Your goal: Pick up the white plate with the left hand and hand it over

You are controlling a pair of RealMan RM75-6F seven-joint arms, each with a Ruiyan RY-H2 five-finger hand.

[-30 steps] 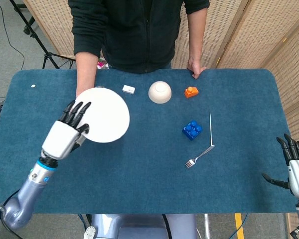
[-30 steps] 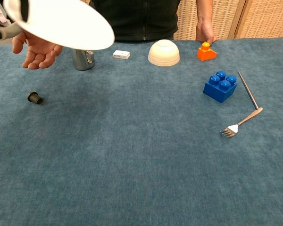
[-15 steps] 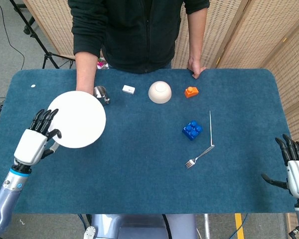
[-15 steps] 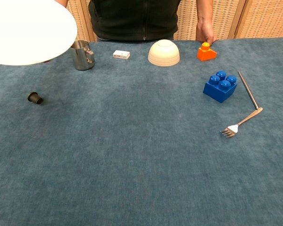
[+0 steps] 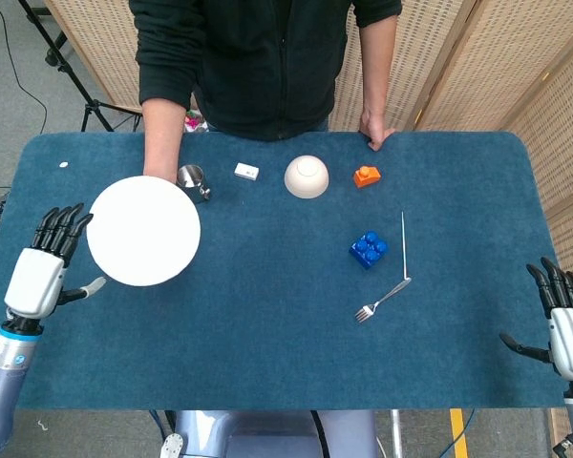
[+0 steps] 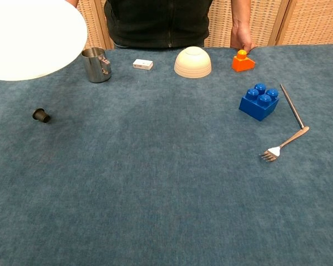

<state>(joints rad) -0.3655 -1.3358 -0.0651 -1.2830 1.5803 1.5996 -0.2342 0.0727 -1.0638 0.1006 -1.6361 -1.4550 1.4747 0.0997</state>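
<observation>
**Plate's up in the air, handover looks like it's right at the letting-go point**

The white plate (image 5: 143, 230) is off the table, held up at the left end, just in front of the person's arm (image 5: 159, 134) reaching down behind it. The robot's left hand (image 5: 40, 272) sits just beside the plate's left rim with fingers spread and straight. From the head view it doesn't look like it's gripping anything; there's a sliver of table showing between hand and rim. The person's own hand is hidden under the plate, so I can't tell for sure who's carrying it, but my guess is they've got it.

The right hand (image 5: 565, 324) is way off at the other end, fingers apart, holding nothing.

Next move, I'd say: pull the left hand clear sideways without clipping the rim or the metal cup (image 6: 96, 64) nearby.
</observation>
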